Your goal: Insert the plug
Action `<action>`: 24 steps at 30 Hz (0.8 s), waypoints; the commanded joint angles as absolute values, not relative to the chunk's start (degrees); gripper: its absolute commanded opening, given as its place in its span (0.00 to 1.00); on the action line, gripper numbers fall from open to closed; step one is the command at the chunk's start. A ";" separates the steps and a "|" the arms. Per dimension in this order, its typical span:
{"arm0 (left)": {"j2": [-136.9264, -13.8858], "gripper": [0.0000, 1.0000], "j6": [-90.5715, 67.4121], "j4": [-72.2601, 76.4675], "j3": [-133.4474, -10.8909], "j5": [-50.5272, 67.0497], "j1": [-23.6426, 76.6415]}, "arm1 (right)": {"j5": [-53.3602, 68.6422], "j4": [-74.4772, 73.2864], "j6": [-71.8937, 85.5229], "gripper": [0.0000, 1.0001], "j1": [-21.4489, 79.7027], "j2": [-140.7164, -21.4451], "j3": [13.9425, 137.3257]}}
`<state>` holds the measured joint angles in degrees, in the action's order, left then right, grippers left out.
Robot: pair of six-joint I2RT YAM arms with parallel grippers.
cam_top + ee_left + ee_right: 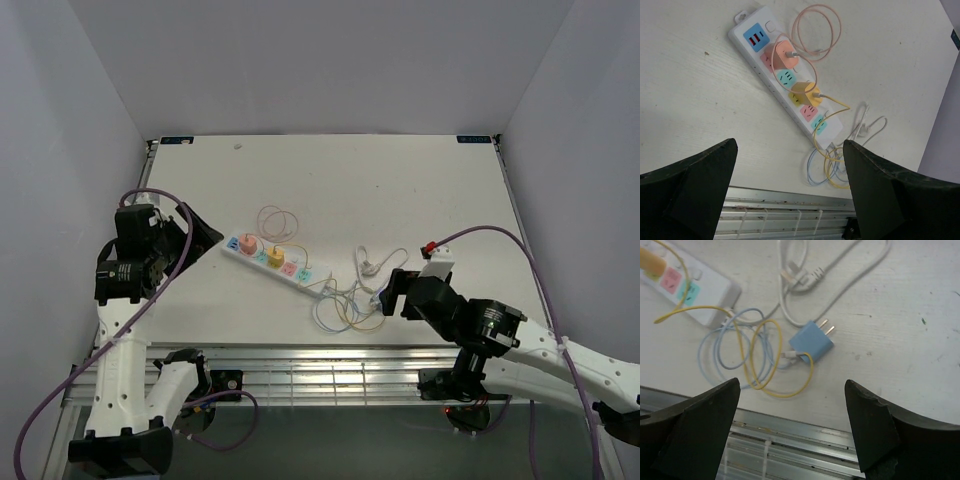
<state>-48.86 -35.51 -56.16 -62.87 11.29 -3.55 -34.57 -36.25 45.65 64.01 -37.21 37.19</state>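
Below spread right gripper (791, 385), blue plug (811, 342), prongs visible only in wrist view, left gripper (789, 143) spread above power strip (788, 79)

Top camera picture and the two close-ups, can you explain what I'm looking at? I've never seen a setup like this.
This is a two-armed robot bolted at the near edge of a table. The wide picture looks down from above and behind it. The other two come from a camera on each wrist; the dark shapes at the bottom are that gripper's own fingers. On the table lies a white power strip with a pink plug and a yellow plug in it. Near its end, among looped cables, a blue plug lies loose. The left gripper and right gripper are both open, holding nothing.
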 commanded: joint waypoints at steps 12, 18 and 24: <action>-48.78 0.98 -33.93 -52.65 -56.60 14.50 -3.34 | -28.48 -30.44 56.68 0.90 46.41 -57.39 36.56; -49.13 0.98 -33.22 -51.68 -54.85 15.29 -3.34 | -26.81 -23.47 57.48 0.90 46.41 -63.45 36.65; -48.52 0.98 -32.96 -51.50 -53.70 15.29 -3.34 | -26.98 -23.12 61.69 0.91 46.58 -69.17 35.86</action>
